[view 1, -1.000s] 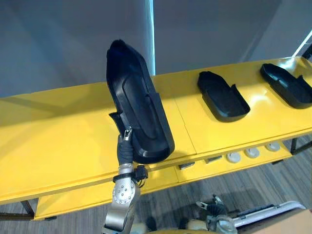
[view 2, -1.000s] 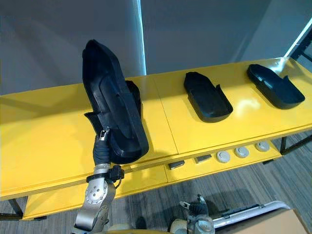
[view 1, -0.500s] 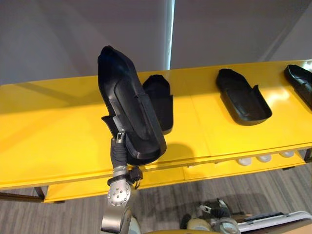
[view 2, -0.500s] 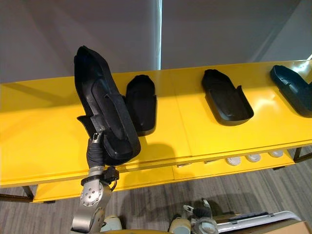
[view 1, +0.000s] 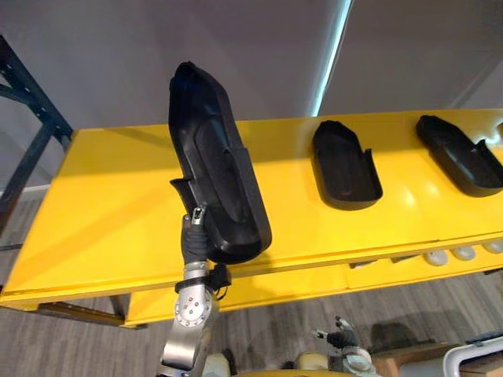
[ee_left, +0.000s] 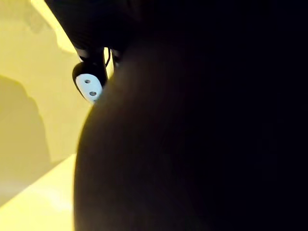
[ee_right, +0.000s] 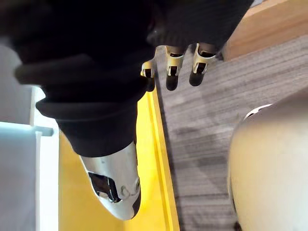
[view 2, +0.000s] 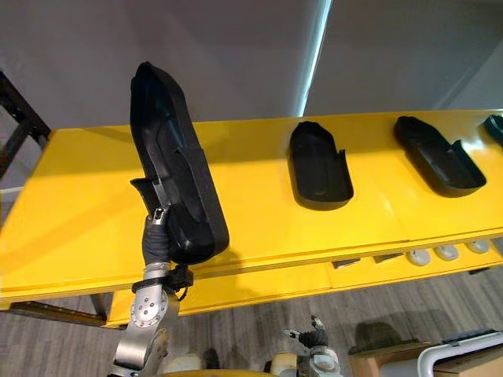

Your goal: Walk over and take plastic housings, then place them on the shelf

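My left hand (view 1: 194,234) is raised at the lower left, its thumb and fingers closed on the lower edge of a long black plastic housing (view 1: 216,188). The housing stands almost upright, hollow side facing me, above the yellow shelf (view 1: 102,212); up close it shows as a dark mass (ee_left: 202,125). Three more black housings (view 1: 344,163) (view 1: 460,155) lie flat on the shelf to the right. My right hand (ee_right: 172,65) hangs over the grey floor with relaxed fingers and holds nothing.
A lower yellow shelf level carries small white round parts (view 1: 464,253) at the right. A dark blue rack frame (view 1: 27,118) stands past the shelf's left end. Behind the shelf is a grey wall. A cardboard box corner (view 2: 393,363) sits low right.
The camera has turned left: the shelf's left end and the dark rack now show, and the lying housings sit further right in view. The held housing stays upright in my left hand.
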Controlling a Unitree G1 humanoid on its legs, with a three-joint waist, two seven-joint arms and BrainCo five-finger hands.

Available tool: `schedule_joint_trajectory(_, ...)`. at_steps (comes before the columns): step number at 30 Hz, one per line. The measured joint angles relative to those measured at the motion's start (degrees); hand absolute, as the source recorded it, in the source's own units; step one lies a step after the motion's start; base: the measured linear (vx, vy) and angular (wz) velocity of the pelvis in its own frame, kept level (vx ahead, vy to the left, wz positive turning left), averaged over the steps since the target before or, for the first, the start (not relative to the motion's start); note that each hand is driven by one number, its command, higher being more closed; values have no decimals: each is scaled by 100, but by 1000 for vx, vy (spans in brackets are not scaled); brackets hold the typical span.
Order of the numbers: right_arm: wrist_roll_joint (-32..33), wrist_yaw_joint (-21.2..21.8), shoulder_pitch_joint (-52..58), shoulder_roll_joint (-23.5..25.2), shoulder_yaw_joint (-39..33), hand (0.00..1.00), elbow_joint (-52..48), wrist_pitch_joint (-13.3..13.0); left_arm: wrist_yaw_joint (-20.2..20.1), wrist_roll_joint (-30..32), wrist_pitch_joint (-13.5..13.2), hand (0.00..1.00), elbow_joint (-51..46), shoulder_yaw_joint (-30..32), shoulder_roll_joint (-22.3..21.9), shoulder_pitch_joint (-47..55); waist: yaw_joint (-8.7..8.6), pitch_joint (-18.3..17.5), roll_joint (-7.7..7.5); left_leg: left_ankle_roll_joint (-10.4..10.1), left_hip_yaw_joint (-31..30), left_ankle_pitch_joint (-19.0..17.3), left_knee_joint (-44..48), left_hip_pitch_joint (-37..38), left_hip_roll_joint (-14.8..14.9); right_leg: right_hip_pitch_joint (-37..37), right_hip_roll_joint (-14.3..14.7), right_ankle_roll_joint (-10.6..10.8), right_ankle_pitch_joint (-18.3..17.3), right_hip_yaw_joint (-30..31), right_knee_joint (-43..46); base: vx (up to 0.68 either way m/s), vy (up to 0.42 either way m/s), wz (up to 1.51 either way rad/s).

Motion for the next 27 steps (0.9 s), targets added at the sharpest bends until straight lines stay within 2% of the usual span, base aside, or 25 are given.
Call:
schedule_joint_trajectory(1, 17, 1, 19, -11, -6, 0, -14, 1, -2, 50, 2, 100, -13, -4, -31, 13, -5, -7, 17, 12, -18, 119, -160, 86, -37, 88, 4, 39, 85, -24, -169, -51, 57, 12)
schedule_joint_trajectory(5, 29, -4, 187, 121, -13, 0, -216, 8, 2, 73, 1, 100, -120, 17, -28, 28, 82, -75, -90, -42, -39, 558, -843, 351, -24, 293, 120, -47, 442, -113, -693, -72, -10, 5)
schedule_joint_trajectory(8, 30, -3, 210, 212, -11, 0, -241, 7, -10, 273, 14, 100, -123, 171, -25, 163, 100, -106, -123, -109, 49, 691, -1103, 471, 46, 381, 233, -89, 634, -51, -960, -81, -44, -17)
schedule_joint_trajectory(13, 21, 2, 498, 217, -15, 0, -443, 10, -6, 890, 279, 100, 32, 601, 21, 193, 117, -261, -106, -138, 199, 941, -1660, 807, 67, 616, 350, -80, 916, 59, -1426, -31, -7, -15)
schedule_joint_trajectory(17, -38, 115, 619, 194, -22, 0, -444, 11, 72, 1427, 610, 100, 835, 1089, 249, -152, 67, -472, -22, -143, 212, 1194, -2186, 1090, 35, 790, 413, -57, 1067, 68, -1735, -2, 3, -1)
schedule_joint_trajectory(22, -96, 243, 642, 157, -15, 0, -434, 13, 181, 1721, 983, 100, 1639, 1665, 500, -546, 47, -473, 18, -152, 203, 1218, -2217, 1088, 44, 876, 459, -70, 1236, 81, -2025, -38, -7, -1)
schedule_joint_trajectory(27, -157, 342, 625, 115, -17, 0, -426, 37, 286, 1885, 1155, 100, 2068, 2025, 738, -839, 47, -469, 45, -164, 182, 1233, -2221, 978, 47, 866, 502, -89, 1366, 99, -2260, -8, -1, -1)
